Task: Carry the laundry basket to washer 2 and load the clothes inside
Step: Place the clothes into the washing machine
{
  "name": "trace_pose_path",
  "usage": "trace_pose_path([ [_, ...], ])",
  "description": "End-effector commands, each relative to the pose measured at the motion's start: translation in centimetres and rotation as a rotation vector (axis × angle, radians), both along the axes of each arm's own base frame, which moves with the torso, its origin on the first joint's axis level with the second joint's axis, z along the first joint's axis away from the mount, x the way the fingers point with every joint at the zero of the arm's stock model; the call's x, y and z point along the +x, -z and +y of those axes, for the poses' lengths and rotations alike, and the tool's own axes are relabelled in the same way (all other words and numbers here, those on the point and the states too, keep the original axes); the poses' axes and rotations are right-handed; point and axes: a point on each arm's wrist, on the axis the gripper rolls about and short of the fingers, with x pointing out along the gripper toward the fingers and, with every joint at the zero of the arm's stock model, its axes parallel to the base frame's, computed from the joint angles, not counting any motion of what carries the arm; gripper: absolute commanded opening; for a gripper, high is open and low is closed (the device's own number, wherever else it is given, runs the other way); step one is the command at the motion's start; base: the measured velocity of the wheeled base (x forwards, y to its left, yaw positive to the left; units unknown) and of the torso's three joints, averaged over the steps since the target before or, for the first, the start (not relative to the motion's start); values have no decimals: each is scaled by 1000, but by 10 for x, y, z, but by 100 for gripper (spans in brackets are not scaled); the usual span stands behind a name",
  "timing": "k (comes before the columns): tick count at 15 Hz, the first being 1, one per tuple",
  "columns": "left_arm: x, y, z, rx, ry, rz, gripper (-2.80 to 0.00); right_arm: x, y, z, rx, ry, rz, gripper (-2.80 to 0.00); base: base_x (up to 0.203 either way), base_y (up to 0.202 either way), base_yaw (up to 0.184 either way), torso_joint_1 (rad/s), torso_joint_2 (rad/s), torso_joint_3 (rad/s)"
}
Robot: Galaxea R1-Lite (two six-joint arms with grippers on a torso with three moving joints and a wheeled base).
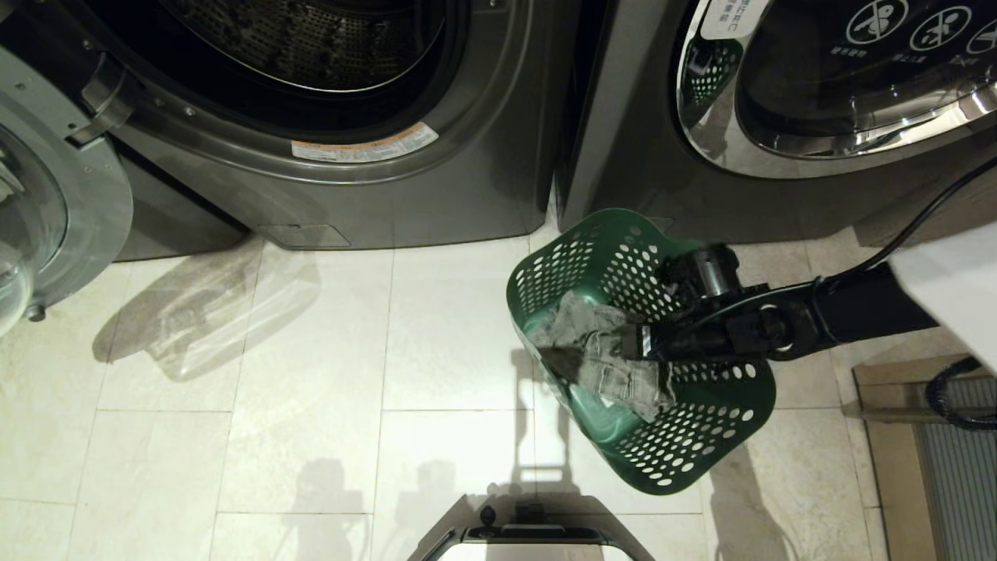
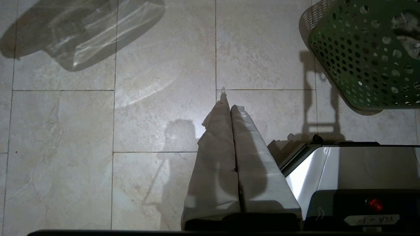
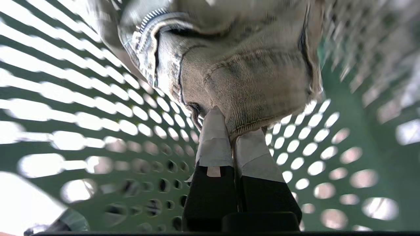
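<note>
Reaching into the green laundry basket (image 1: 701, 436), your right gripper (image 1: 632, 343) has its fingers (image 3: 215, 137) pinched together on a hem of the washed-out denim garment (image 1: 615, 366), so the grip sits on an edge of the cloth rather than on the bulk. That suits a lift: a thin fold fits between taped fingers that close almost fully, and the rest should trail after it. The basket stands upright on the tiled floor (image 1: 311, 389), just in front of the gap between the two machines, its open mouth turned up toward the arm, which is probably why the arm comes in from above. The washer with the open door (image 1: 47, 202) and bare drum (image 1: 311, 47) lies to your left, close to the basket; the closed washer (image 1: 841, 70) is nearer. The denim looks faded grey-green, crumpled, with stitched seams, a zip and a pocket showing. Your left gripper (image 2: 229, 108) hangs parked over bare floor, fingers pressed together, holding nothing.
</note>
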Motion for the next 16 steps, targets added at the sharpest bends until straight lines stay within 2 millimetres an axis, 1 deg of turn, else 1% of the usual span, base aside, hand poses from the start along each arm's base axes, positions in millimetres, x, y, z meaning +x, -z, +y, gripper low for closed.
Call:
trace_pose_path([
  [1, 0, 0, 0, 0, 0, 0, -280, -18, -50, -5, 27, -7, -121, -280, 0, 0, 0, 0, 0, 0],
  [4, 0, 0, 0, 0, 0, 0, -280, -43, -94, -13, 23, -34, -231, -280, 0, 0, 0, 0, 0, 0],
  [6, 0, 0, 0, 0, 0, 0, -280, -65, -120, -20, 2, -60, -305, -280, 0, 0, 0, 0, 0, 0],
  [8, 0, 0, 0, 0, 0, 0, -280, -90, -146, -24, -6, -81, -382, -280, 0, 0, 0, 0, 0, 0],
  [10, 0, 0, 0, 0, 0, 0, -280, -121, -176, -24, 9, -102, -478, -280, 0, 0, 0, 0, 0, 0],
  [11, 0, 0, 0, 0, 0, 0, -280, -140, -189, -18, 24, -126, -524, -280, 0, 0, 0, 0, 0, 0],
  [12, 0, 0, 0, 0, 0, 0, -280, -163, -203, -9, 52, -171, -574, -280, 0, 0, 0, 0, 0, 0],
  [15, 0, 0, 0, 0, 0, 0, -280, -213, -228, 15, 79, -239, -643, -280, 0, 0, 0, 0, 0, 0],
  [16, 0, 0, 0, 0, 0, 0, -280, -227, -237, 19, 77, -249, -655, -280, 0, 0, 0, 0, 0, 0],
])
